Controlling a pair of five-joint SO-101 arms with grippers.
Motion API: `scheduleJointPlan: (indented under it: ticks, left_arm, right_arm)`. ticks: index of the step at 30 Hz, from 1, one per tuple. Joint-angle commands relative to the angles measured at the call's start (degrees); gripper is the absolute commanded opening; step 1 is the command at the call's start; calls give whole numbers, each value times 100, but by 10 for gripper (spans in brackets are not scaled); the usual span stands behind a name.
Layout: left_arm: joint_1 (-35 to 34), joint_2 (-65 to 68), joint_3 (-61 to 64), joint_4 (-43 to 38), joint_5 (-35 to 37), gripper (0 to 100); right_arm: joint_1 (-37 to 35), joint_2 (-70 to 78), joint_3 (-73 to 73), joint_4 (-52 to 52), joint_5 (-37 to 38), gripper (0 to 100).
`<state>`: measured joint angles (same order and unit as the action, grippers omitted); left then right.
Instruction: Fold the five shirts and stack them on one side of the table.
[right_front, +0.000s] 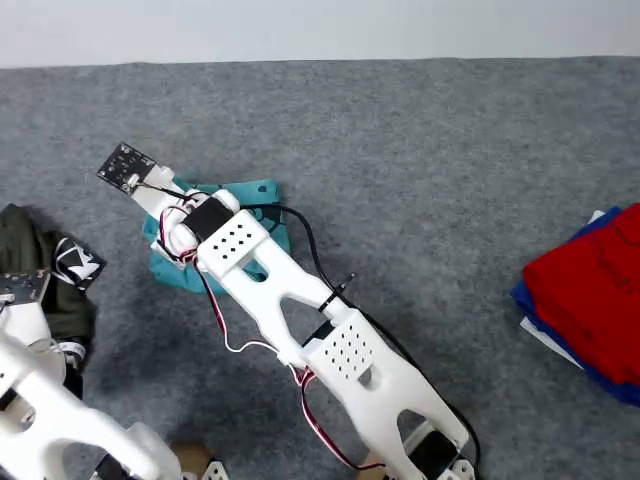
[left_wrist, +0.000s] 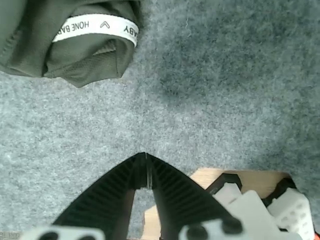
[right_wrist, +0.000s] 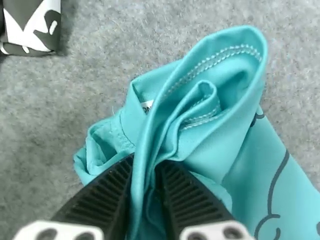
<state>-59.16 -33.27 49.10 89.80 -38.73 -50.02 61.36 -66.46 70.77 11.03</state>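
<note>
While the right arm lay stretched across the grey bench (right_front: 430, 140), we saw the right gripper (right_wrist: 147, 162) clamped on the teal shirt (right_wrist: 225, 115). A bunched fold of the fabric, with a stitched hem along it, ran up between the two ribbed black fingers (right_wrist: 105, 192), which pressed it from both sides. From above, the teal shirt (right_front: 262, 195) lay crumpled left of the bench's middle, partly covered by that arm's wrist.

The left gripper (left_wrist: 146, 162) hung over bare grey surface with its fingers (left_wrist: 120, 195) clenched, tips touching and nothing held between them. Beyond the tips, and apart from them, lay the dark green shirt (left_wrist: 75, 45), loosely heaped, with a white label band showing inside its collar. In the high view we found this dark green shirt (right_front: 40, 260) at the bench's left edge beside the left arm, its black-and-white print (right_front: 75, 262) turned toward the teal shirt, the two garments near each other but not touching.

Well apart from both, at the right edge, sat a folded stack: a red shirt (right_front: 590, 290) on top, a blue shirt (right_front: 530, 297) beneath it, and a white layer (right_front: 545, 335) peeking out below.
</note>
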Motion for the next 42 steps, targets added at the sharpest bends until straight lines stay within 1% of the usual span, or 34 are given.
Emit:
scheduleJointPlan:
  ticks: [1, 7, 11, 15, 19, 24, 32, 35, 38, 42]
  left_arm:
    - [35, -132, -66, -79, 0, 3]
    - [35, -132, -66, -79, 0, 3]
    - [35, -132, -66, -79, 0, 3]
    - [35, -132, -66, -79, 0, 3]
    - [35, -132, -57, -202, 9, 3]
    - [44, -132, -101, -220, 9, 3]
    - [44, -132, -312, -237, 9, 3]
    - [44, -132, -338, -237, 9, 3]
    - [44, -132, -338, -237, 9, 3]
    - [44, -132, -338, -237, 9, 3]
  right_arm:
    - [233, -189, -413, 180, 9, 9]
    - [769, -321, -1222, 1420, 9, 9]
    - [1015, -347, -1978, 2422, 35, 9]
    - [1165, -347, -2699, 3125, 44, 9]
    - [1226, -435, -2971, 3204, 132, 9]
    - [1358, -936, -2673, 3204, 132, 9]
    - [1684, -2211, -1275, 3204, 167, 9]
    - [1604, -2659, -659, 3196, 167, 9]
    - [1349, -2897, -202, 3152, 158, 9]
    - [989, -2738, -114, 2914, 132, 9]
